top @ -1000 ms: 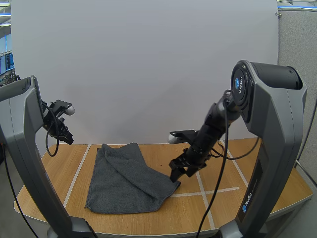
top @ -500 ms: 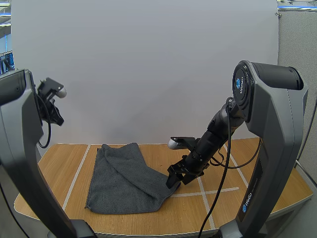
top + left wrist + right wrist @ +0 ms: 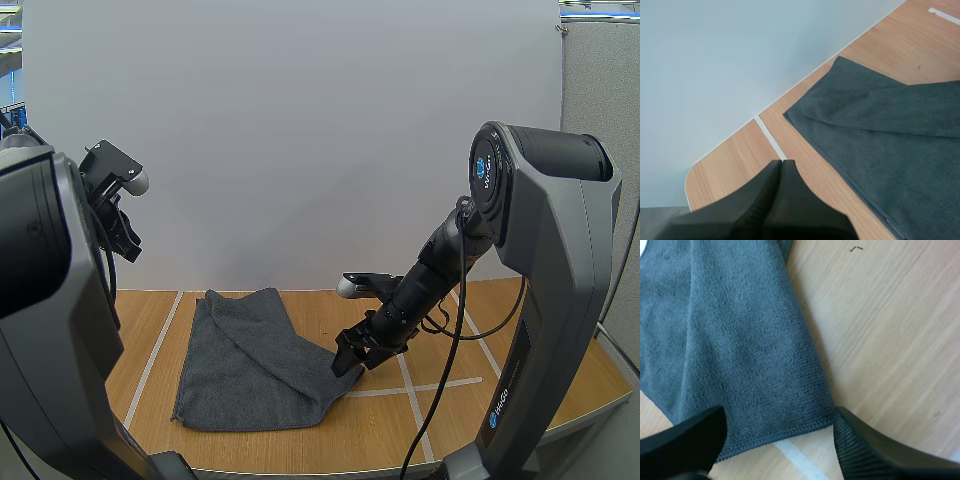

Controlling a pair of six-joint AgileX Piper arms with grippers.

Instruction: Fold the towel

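Towel (image 3: 250, 365): dark grey, flat on the wooden table (image 3: 440, 410), toward the table's left half; one flap lies doubled over the rest, with a slanting fold edge across it
Towel, left wrist view: far corner and the fold ridge show (image 3: 890, 130); the cloth runs out of frame, so its near end is cut off
Towel, right wrist view: one corner and hem (image 3: 740, 340), weave plain to see; the rest is cut off
Right gripper (image 3: 349, 362): low at the towel's right-hand corner, tips at table level
Right fingers: spread wide (image 3: 779, 415), ribbed inner faces turned to each other, one tip to each side of the corner; nothing pinched
Hard to make out: from the high view I cannot tell whether the right tips touch the cloth or the wood
Left gripper (image 3: 125, 235): raised high over the table's left edge, well apart from the towel
Left fingers: closed together as one dark wedge (image 3: 780, 165), holding nothing
Cut off: the left arm's big grey housing runs out of frame in the high view
Tape lines: white strips on the wood (image 3: 155, 350), one beside the towel's left edge (image 3: 771, 142), one just beside the corner under the right gripper (image 3: 800, 460)
Small dark mark: on bare wood beyond the towel (image 3: 856, 248)
Writing: white lettering and a round blue badge on the right arm's column (image 3: 500, 405); it may read "WoGo", too small to be sure
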